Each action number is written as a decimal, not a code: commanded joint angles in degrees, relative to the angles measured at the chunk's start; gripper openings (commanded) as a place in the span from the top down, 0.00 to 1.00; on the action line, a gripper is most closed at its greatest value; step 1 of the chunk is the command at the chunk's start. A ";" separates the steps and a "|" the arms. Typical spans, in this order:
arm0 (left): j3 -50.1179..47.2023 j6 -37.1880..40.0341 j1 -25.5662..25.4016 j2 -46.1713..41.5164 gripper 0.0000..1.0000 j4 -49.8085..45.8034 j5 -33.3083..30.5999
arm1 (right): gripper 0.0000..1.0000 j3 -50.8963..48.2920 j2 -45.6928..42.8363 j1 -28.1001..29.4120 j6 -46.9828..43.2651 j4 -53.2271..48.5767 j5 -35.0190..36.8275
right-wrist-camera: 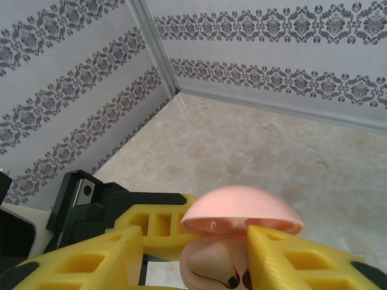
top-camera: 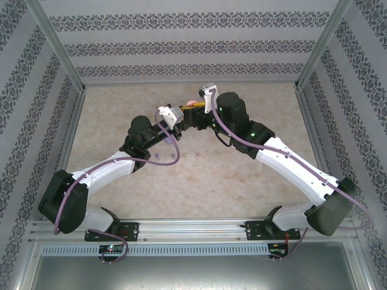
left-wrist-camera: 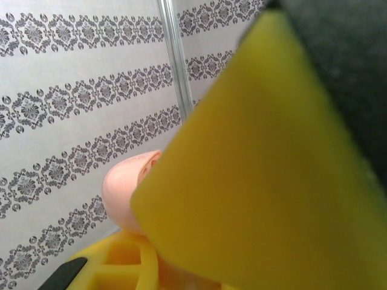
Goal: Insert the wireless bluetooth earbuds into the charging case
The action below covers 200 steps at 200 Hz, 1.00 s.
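Observation:
The pink charging case is held up above the table with its lid raised. A pinkish-beige earbud lies in its well, and a second dark tip shows beside it. My left gripper is shut on the charging case; its yellow finger looms in front in the left wrist view. My right gripper is open, its yellow fingers standing on either side of the case front. From above, the case shows where both grippers meet, my right gripper beside it.
Tiny loose earbuds lie on the beige table near the left forearm: two purple ones and a pale one. Patterned walls and metal posts enclose the table on three sides.

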 commanded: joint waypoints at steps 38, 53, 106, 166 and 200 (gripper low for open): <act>1.86 -1.85 -0.73 -1.31 1.00 5.23 0.29 | 0.32 5.00 -0.98 -1.81 5.54 -2.31 0.85; 1.87 -1.99 -0.74 -1.18 1.00 5.15 0.08 | 0.27 5.59 -1.83 -2.79 7.06 -2.31 -0.85; 1.18 -2.34 -0.68 -1.35 1.00 5.54 -3.05 | 0.25 4.57 -7.44 -5.06 11.38 -4.94 -0.18; -2.88 -2.79 0.74 -4.99 1.00 7.33 -9.48 | 0.27 -4.46 -7.92 -7.66 16.87 -16.07 3.59; -5.54 -3.09 1.71 -8.22 1.00 7.61 -11.39 | 0.29 -10.10 -0.57 -7.52 19.32 -17.89 3.83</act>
